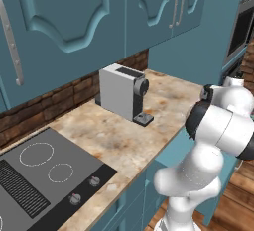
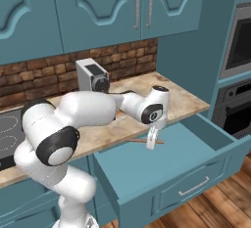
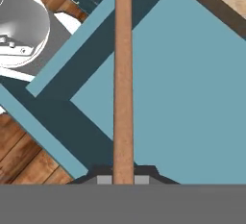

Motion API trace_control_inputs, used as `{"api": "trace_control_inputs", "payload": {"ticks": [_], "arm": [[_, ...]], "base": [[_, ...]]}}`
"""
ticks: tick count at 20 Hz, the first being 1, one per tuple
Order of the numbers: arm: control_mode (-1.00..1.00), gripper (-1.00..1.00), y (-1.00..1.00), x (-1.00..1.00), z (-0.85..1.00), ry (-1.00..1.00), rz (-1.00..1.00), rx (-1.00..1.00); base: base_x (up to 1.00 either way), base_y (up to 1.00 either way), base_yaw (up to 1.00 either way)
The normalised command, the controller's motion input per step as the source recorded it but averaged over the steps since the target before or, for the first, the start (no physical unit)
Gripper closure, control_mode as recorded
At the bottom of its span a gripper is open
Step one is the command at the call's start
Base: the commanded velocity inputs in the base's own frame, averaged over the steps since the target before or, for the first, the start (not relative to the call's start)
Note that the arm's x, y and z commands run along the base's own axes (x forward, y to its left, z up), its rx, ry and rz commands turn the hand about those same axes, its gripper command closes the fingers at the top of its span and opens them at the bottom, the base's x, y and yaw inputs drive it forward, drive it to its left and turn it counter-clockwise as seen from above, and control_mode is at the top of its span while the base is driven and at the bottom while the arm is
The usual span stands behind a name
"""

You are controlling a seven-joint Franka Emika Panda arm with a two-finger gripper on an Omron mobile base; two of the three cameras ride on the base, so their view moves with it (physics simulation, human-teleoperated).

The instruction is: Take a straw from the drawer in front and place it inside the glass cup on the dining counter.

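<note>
The teal drawer (image 2: 166, 166) stands pulled out below the brick-backed counter, its framed front panel and silver bar handle (image 2: 193, 187) facing the room. My gripper (image 2: 152, 144) hangs over the drawer's front left part, shut on the thin tan-orange straw (image 2: 137, 141), which lies level and pokes out on both sides of the fingers. In the hand view the straw (image 3: 123, 74) runs straight up from between the fingertips of my gripper (image 3: 123, 179), over the drawer's blue floor (image 3: 192, 98). The glass cup and the dining counter are out of view.
A boxy grey coffee machine (image 1: 121, 93) stands on the marbled counter (image 1: 163, 101) behind the arm, with a cooktop (image 1: 39, 175) to its left. Teal cupboard doors (image 2: 142, 7) hang above. A built-in oven stack (image 2: 238, 75) rises right of the drawer, over a wooden floor (image 2: 235, 193).
</note>
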Motion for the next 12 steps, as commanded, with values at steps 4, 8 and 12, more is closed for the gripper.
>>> {"api": "trace_control_inputs", "payload": {"ticks": [4, 8, 12], "arm": [[-1.0, 1.0, 0.07, -0.22, 1.0, 0.04, 0.0, 0.0], [-1.0, 1.0, 0.0, -0.36, 1.0, 0.0, 0.0, 0.01], [-1.0, 1.0, 0.0, -0.15, 0.87, 0.02, 0.0, 0.01]], "base": [[0.0, 0.0, 0.0], [0.0, 0.0, 0.0], [0.0, 0.0, 0.0]]}}
